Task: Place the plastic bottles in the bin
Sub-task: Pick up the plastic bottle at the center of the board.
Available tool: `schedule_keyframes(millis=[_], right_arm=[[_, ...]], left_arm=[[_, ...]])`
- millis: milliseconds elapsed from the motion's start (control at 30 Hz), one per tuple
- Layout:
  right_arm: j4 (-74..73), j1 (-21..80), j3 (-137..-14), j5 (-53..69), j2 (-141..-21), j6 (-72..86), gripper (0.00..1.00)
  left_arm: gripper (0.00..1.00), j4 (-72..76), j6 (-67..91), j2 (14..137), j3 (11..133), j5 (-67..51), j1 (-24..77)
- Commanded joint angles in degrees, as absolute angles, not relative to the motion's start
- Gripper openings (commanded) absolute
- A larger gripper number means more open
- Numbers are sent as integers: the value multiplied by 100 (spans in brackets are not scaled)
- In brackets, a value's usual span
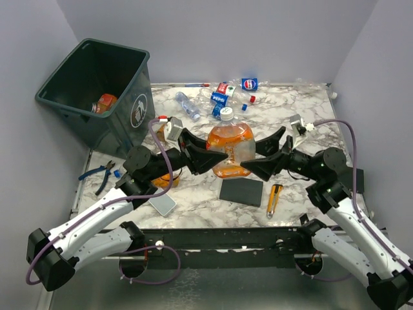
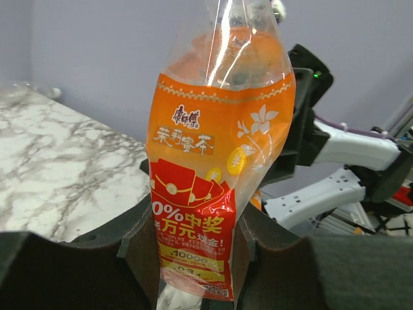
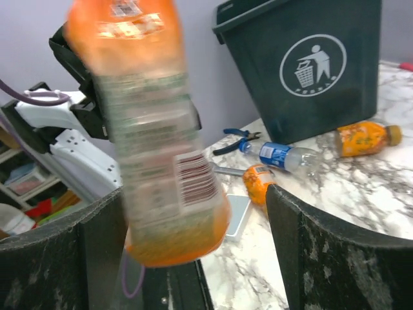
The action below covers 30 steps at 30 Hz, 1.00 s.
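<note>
A large orange-tinted jug (image 1: pixel 230 150) with a white cap hangs above the table's middle. My left gripper (image 1: pixel 210 154) is shut on its flattened labelled end (image 2: pixel 193 213). My right gripper (image 1: pixel 261 155) is open around the jug's other side. In the right wrist view the blurred jug (image 3: pixel 161 161) sits close to one finger, with a wide gap to the other finger (image 3: pixel 335 252). The dark bin (image 1: pixel 97 90) stands at the far left with an orange bottle (image 1: pixel 105 102) inside. Several crushed clear bottles (image 1: pixel 226 97) lie at the back. Another orange bottle (image 3: pixel 364 137) and a blue-labelled one (image 3: pixel 281 155) lie near the bin (image 3: pixel 310 64).
A black flat pad (image 1: pixel 241 192) and a yellow utility knife (image 1: pixel 275 198) lie near the front edge. Blue-handled pliers (image 1: pixel 100 173) rest at the left edge, and a flat grey slab (image 1: pixel 162 203) lies beside my left arm. Grey walls close in the table.
</note>
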State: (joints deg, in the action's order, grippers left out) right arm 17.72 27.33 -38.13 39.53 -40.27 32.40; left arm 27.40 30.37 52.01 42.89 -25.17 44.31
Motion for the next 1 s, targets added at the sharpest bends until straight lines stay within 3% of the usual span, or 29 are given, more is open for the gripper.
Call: schedule_keyframes(millis=[0, 200, 267, 300, 367, 633, 833, 967], right_arm=[[2967, 2758, -3826, 4579, -4448, 3828, 82], [3581, 2768, -3687, 4751, -4842, 4209, 46], [3598, 2769, -3672, 4800, -4827, 4178, 37], [3547, 2769, -3685, 4825, -4799, 4124, 33], [3278, 2766, -3730, 4815, -4729, 3932, 28], [1994, 2768, -3842, 4481, -4493, 2880, 19], [1687, 2769, -3738, 4243, -4509, 2551, 15], [1648, 2771, -3705, 4130, -4553, 2485, 13]], left_arm=[[0, 3373, 3604, 5264, 4278, -2976, 4408], [1, 3436, 3626, 5379, 4359, -2930, 4404], [31, 3437, 3550, 5352, 4359, -2832, 4404], [62, 3424, 3495, 5322, 4364, -2749, 4406], [96, 3274, 3410, 5244, 4437, -2441, 4405], [99, 2744, 2972, 4965, 5092, -689, 4395], [99, 1857, 2850, 5449, 6121, -207, 4397], [90, 1089, 2935, 5939, 6694, -292, 4395]])
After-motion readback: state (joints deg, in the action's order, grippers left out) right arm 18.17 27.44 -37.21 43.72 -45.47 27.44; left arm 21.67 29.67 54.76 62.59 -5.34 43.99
